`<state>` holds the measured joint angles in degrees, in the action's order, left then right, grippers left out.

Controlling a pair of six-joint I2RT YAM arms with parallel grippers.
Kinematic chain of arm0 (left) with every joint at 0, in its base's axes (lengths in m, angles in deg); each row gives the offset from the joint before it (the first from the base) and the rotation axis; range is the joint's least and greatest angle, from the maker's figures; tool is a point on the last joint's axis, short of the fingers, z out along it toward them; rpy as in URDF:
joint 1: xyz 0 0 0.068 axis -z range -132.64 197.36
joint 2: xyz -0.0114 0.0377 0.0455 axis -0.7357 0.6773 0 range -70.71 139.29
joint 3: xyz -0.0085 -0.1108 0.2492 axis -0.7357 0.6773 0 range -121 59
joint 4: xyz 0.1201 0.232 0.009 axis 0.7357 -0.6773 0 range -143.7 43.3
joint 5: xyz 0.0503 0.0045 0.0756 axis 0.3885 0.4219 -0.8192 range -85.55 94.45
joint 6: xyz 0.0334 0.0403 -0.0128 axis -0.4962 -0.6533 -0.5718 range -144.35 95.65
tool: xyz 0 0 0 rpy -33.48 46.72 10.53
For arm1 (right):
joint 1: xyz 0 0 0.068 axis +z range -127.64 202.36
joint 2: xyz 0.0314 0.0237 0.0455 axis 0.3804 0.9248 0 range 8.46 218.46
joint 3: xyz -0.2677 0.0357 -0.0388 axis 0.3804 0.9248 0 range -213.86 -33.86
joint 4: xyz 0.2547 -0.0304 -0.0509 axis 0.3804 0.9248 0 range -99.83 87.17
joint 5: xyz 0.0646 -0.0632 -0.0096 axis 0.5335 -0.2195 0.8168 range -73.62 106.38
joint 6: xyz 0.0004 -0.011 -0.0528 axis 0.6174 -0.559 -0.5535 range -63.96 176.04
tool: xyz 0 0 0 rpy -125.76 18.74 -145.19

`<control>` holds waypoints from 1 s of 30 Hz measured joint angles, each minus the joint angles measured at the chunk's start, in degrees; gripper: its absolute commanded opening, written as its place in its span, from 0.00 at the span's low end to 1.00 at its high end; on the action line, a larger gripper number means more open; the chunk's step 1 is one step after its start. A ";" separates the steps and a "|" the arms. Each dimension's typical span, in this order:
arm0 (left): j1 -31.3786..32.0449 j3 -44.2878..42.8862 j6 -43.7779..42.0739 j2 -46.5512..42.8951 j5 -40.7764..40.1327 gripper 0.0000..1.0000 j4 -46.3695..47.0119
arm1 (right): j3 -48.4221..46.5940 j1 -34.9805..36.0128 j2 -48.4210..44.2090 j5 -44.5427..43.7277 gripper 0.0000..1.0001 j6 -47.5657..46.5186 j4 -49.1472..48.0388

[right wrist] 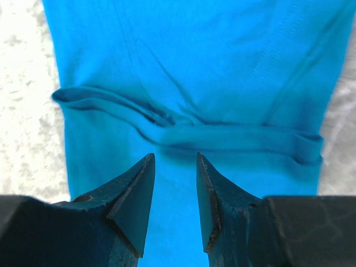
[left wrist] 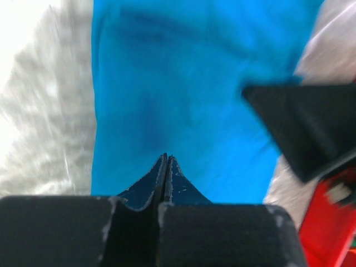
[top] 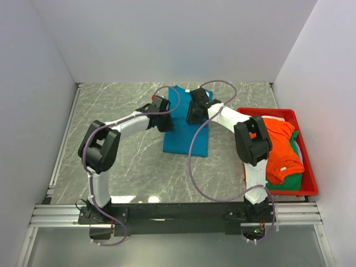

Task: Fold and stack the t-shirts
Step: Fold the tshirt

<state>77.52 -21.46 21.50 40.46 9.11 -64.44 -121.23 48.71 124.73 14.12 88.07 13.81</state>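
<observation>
The left gripper is pinched fully shut with nothing between its fingers, hanging just over the left part of the teal-blue t-shirt. The right gripper next to it stands partly open and empty above the same cloth. The shirt is folded into a long, narrow, smooth strip with one raised crease running across it. It lies on the middle of the worktop, toward the far edge, with its long axis running from far edge to near edge. Along the right edge, a red bin holds a crumpled orange t-shirt lying over a green t-shirt.
</observation>
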 measured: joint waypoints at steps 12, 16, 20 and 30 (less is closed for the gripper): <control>3.15 15.06 2.05 -3.50 -2.23 0.01 5.97 | -2.27 1.03 5.86 -1.09 0.43 -0.20 0.44; 3.76 19.15 2.10 -6.49 -3.08 0.01 7.32 | -0.94 1.75 5.31 -1.60 0.43 -0.66 -0.72; 4.76 23.56 2.54 -10.23 -3.52 0.01 7.41 | 1.97 3.39 3.61 -2.14 0.43 -1.14 -2.36; 7.65 33.14 4.92 -22.16 -3.65 0.01 5.92 | 8.39 10.05 -0.92 -1.60 0.43 -1.18 -3.37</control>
<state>85.17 11.67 26.41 18.30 5.46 -58.52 -112.84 58.76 123.81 12.53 86.89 10.44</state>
